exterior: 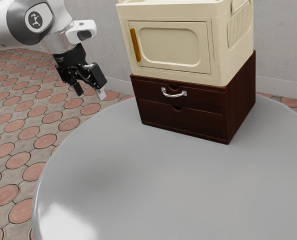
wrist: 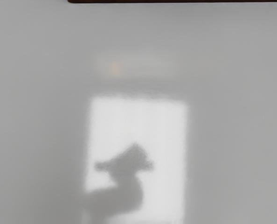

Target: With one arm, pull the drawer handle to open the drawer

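So the claw [exterior: 90,92] is hanging off the front side of the chest [exterior: 241,100], fingers spread a fair way apart with nothing between them. That makes sense to me: it needs the gap to get around the handle [exterior: 174,93], and staying well apart from the furniture leaves room to line up. The handle is a curved silver pull on the upper drawer [exterior: 203,100], its two ends fixed to the front and the bow standing proud, so there's something to hook or pinch. That drawer looks shut, its front flush above the lower drawer [exterior: 188,118], which has just a notch.

The chest stands on the grey worktop [exterior: 113,190] with its drawer fronts facing open surface, which is handy, as nothing there should block the pull. The cream cabinet [exterior: 173,45] sits on top and probably adds some weight to keep the chest from sliding (don't get fooled by its orange handle [exterior: 135,45], wrong door!).

I'd call this the approach stage. Next I'd bring the claw in level with the silver bar, close on it, then draw straight back. Come in crooked and a finger could bump the drawer front or slip off.
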Action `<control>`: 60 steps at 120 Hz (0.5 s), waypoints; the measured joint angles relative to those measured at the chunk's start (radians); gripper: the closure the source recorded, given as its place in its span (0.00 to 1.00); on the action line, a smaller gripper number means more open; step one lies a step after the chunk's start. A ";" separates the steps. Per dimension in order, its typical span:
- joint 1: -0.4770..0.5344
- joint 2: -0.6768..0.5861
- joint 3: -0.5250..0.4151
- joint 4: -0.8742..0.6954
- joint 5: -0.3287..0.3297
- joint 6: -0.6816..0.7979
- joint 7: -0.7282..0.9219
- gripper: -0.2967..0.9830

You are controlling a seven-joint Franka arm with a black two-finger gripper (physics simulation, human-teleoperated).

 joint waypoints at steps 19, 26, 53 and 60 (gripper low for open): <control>0.000 -0.001 0.000 0.000 -0.001 0.000 0.000 0.23; 0.000 -0.003 0.000 0.014 0.001 0.000 0.006 0.23; 0.007 -0.038 -0.027 0.227 -0.003 0.008 0.161 0.23; 0.010 -0.045 -0.067 0.241 -0.006 0.013 0.258 0.23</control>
